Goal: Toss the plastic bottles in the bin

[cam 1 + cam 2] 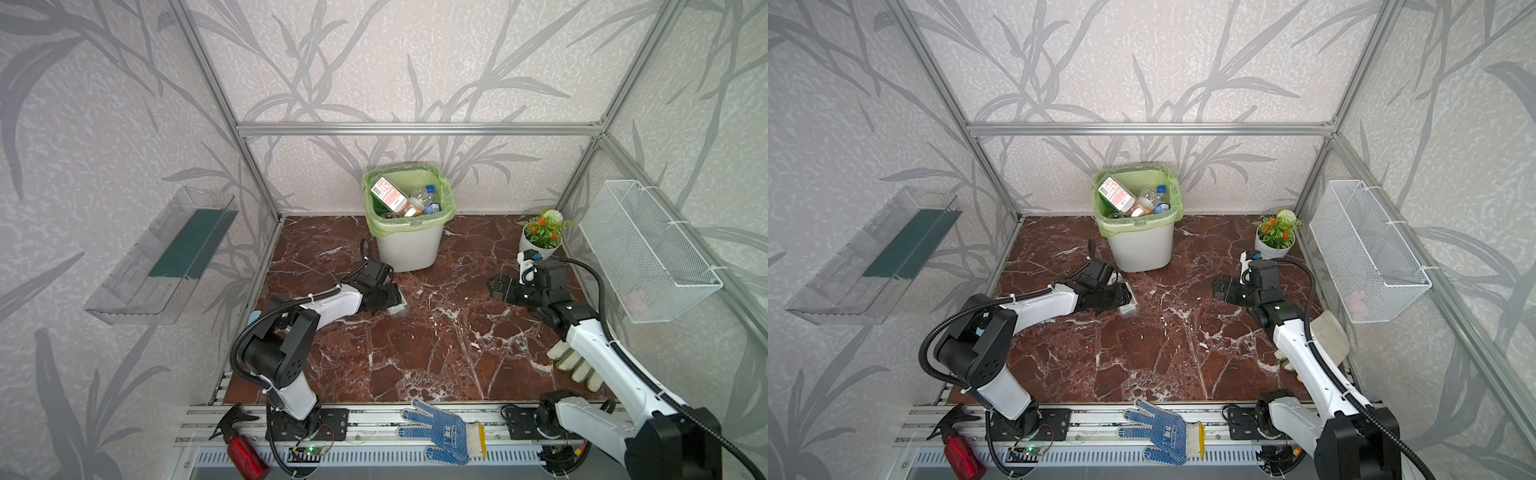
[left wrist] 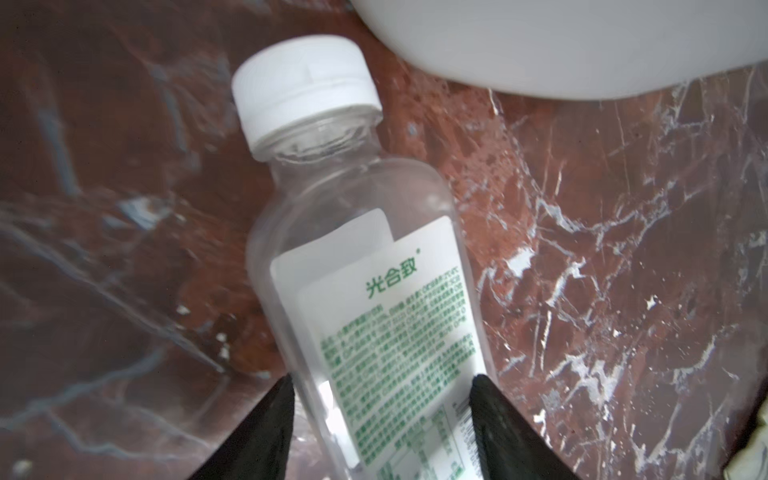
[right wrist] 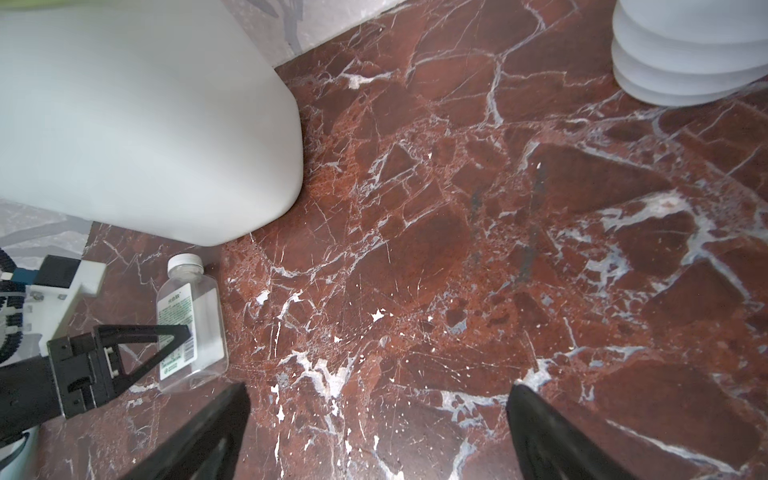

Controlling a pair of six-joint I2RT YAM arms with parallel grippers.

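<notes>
My left tool point(image 2: 382, 384) is about half open and grips a clear bottle point(image 2: 353, 249). One black finger presses on each side of it, down near its bottom end. The bottle lies on its side on the red stone desk point(image 1: 415, 353). It has a white cap point(image 2: 305, 83) and a white label with green writing. The cap end points at the bin point(image 1: 409, 249). It is near the foot of the bin but does not touch it.

The bin is white with a light green bag in it. It stands at the back of the desk, about in the middle. Other bottles point(image 1: 401, 199) lie in a heap inside it, and one has a white and red label.

My right tool point(image 3: 380, 390) is wide open. It holds nothing, and I see only bare desk between its fingers. It hangs low over the right side of the desk, well apart from the bottle. A white flower pot point(image 1: 544, 251) with orange flowers stands near it, by the back corner.
</notes>
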